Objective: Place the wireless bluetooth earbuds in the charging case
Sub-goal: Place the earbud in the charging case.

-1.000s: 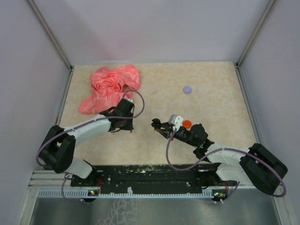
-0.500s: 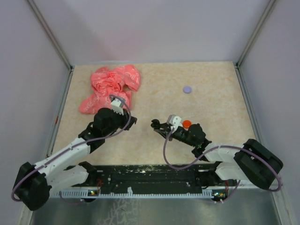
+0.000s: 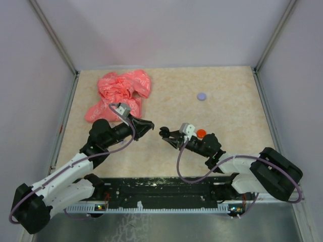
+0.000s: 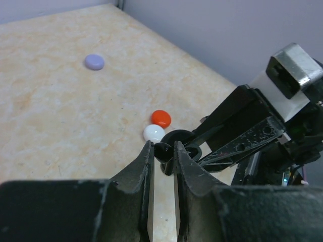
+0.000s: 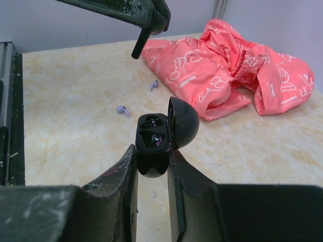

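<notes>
1. My left claw (image 4: 162,145) is pinching what looks like a black earbud (image 4: 162,153), lower centre.
2. My right claw (image 5: 151,154) is gripping the open charging case (image 5: 153,132), mid-frame.
3. I am planning to line bud over well, then lower slowly.

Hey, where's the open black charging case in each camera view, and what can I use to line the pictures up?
Top external: charging case near centre, at the right gripper tip.
Left wrist: lower centre, just beyond the left gripper.
Right wrist: centre, lid open, clamped in that gripper.
Shared landmark: the left gripper, facing the case in all three.
</notes>
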Robot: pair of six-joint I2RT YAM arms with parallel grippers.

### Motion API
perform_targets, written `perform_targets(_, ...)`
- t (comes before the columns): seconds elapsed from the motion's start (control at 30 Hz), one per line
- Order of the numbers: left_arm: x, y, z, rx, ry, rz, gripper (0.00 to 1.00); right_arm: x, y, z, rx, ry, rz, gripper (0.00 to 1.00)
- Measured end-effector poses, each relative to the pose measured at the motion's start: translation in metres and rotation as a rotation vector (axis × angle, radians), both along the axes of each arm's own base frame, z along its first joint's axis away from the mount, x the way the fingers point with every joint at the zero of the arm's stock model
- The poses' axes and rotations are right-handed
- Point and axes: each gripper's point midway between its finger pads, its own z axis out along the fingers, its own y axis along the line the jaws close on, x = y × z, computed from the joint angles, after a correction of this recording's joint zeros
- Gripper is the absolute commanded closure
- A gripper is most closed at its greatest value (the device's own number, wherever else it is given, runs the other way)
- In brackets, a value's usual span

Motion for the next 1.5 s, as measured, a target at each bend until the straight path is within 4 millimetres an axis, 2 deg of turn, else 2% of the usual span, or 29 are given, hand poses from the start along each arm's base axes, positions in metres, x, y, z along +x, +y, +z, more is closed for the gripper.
perform_targets(0.2, -0.014, -0.009, 0.021, -0.075, -0.052, -0.092, 0.88, -0.005, 0.012, 0.022, 0.063, -0.025, 0.025, 1.00)
perform_targets(0.33, -0.022, -0.015, 0.026, -0.101, -0.079, -0.138, 0.88, -0.006, 0.014, 0.034, 0.103, -0.041, 0.026, 1.00)
perform_targets(0.87, -0.036, -0.037, 0.023, -0.114, -0.111, -0.235, 0.88, -0.013, 0.019, 0.049, 0.155, -0.043, 0.062, 1.00)
perform_targets(1.5, -0.033, -0.036, 0.031, -0.113, -0.183, -0.218, 0.89, -0.018, 0.020, 0.056, 0.193, -0.036, 0.088, 1.00)
